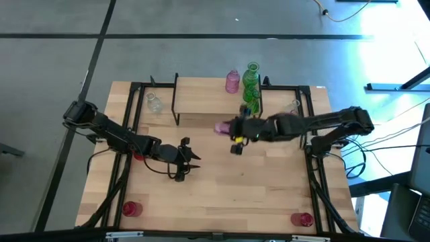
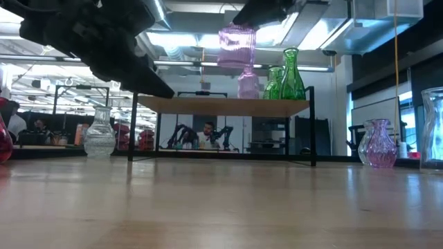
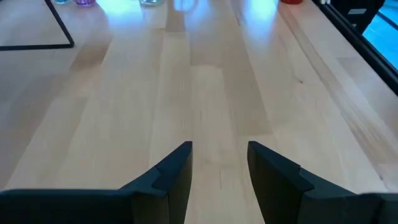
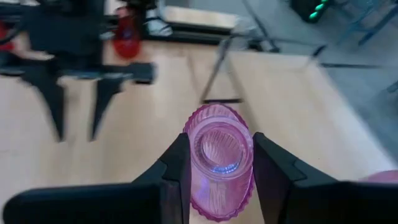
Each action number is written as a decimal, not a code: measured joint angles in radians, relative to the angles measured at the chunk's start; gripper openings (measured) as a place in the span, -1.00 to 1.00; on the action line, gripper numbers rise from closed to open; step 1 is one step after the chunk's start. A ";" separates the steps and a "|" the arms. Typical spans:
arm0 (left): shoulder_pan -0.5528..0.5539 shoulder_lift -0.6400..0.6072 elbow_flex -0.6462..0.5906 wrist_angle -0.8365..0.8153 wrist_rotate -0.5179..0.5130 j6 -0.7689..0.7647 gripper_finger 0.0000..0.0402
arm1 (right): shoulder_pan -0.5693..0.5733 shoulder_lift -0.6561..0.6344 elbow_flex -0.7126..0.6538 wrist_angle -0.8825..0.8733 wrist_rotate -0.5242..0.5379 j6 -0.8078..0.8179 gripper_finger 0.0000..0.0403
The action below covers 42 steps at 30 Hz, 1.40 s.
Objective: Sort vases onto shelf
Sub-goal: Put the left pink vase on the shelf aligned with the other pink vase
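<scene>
pink vase (image 4: 219, 163) sat pinched between the two fingers of the right hand (image 4: 217, 155), lifted clear of the worktop (image 1: 255, 188) by the front edge of the shelf (image 1: 201, 97), likely so it could clear the board and join its kind. the left hand (image 3: 219, 168) hung spread and empty over bare wood, probably waiting. farther back, another pink vase (image 1: 232, 81) and green vases (image 1: 251, 84) stood grouped on the shelf's right end; a clear vase (image 1: 154, 103) waited left of it.
</scene>
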 joint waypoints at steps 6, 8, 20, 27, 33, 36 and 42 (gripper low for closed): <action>0.000 0.000 0.000 -0.001 -0.018 0.001 -0.27 | -0.142 -0.042 0.000 0.004 -0.075 -0.074 -0.47; 0.000 0.000 0.000 -0.001 -0.018 0.004 -0.27 | -0.193 -0.042 0.000 0.001 -0.107 -0.108 -0.47; 0.000 0.000 0.000 -0.001 -0.018 0.004 -0.27 | -0.425 -0.038 0.000 0.000 -0.289 -0.213 -0.47; 0.000 0.000 0.000 -0.002 -0.018 0.004 -0.27 | -0.490 -0.028 0.001 0.001 -0.341 -0.213 -0.47; 0.000 0.000 0.000 -0.002 -0.018 0.004 -0.27 | -0.504 -0.001 0.002 0.014 -0.368 -0.214 -0.47; 0.000 0.000 0.000 -0.002 -0.018 0.004 -0.26 | -0.511 0.018 0.002 0.012 -0.367 -0.233 -0.47; 0.000 0.000 0.000 -0.002 -0.019 0.004 -0.27 | -0.525 0.046 0.002 0.012 -0.365 -0.237 -0.47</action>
